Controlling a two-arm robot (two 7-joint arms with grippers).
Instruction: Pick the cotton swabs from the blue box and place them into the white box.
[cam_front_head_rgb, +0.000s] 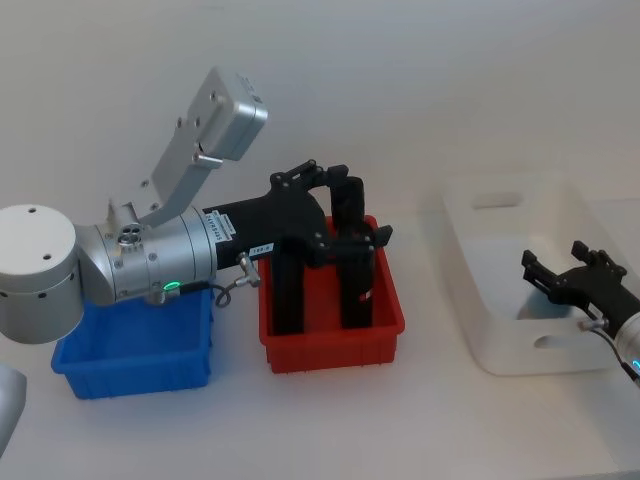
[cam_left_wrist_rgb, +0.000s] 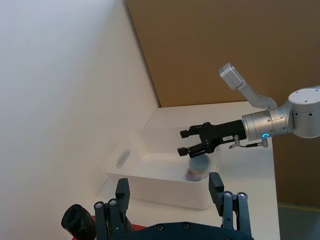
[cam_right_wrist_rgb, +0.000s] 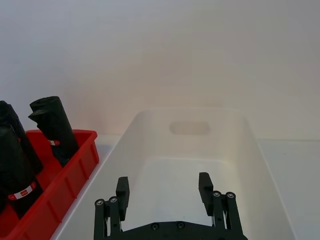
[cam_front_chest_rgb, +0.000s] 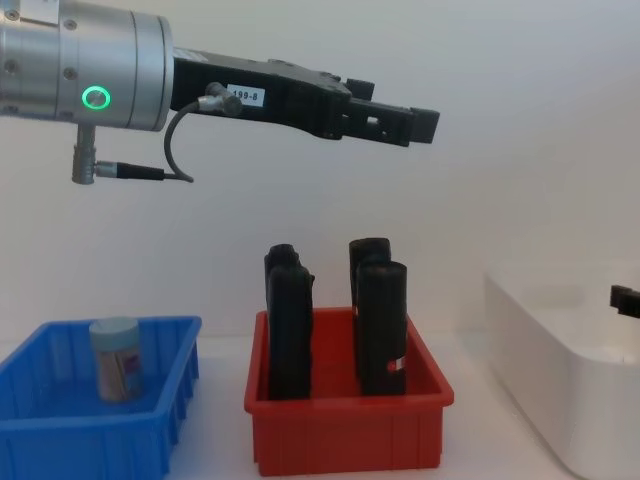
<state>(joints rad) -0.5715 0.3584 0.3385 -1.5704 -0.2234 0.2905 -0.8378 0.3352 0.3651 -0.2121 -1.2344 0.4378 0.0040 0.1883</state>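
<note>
One jar (cam_left_wrist_rgb: 199, 169) is in the white box (cam_left_wrist_rgb: 160, 193) under the open, empty right hand (cam_left_wrist_rgb: 182, 142); one more jar (cam_front_chest_rgb: 115, 358) waits in the blue box (cam_front_chest_rgb: 40, 445); left hand (cam_front_chest_rgb: 420, 124) open, empty

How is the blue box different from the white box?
The blue box is blue with ribbed sides; the white box is white and smooth. The white box is bigger, with handle slots; the blue box shows none. Both are open on top; the blue box holds a jar of cotton swabs, the white box a second jar.
</note>
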